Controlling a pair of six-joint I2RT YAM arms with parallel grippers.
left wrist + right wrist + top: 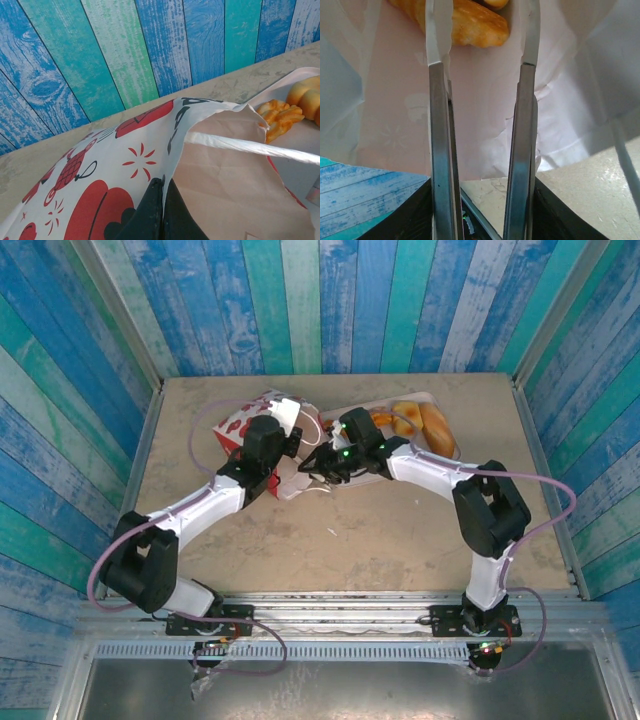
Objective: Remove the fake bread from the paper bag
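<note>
Inside paper bag (pixel 250 420): at least two pieces of fake bread, glossy golden-tan, just beyond tips of metal tongs (pixel 440 150); tong arms apart, not touching them. Tongs clamped at outer sides by right gripper (pixel 482 210). Bag lying on side, mouth toward white tray (pixel 425 397); crinkled paper, red prints on white, white handle (pixel 240 145). Rim pinched tight by left gripper (pixel 163 200). More fake bread (pixel 415 425) on tray. Mottled tan tabletop (pixel 380 530); weathered blue-teal plank walls (pixel 320 300).
</note>
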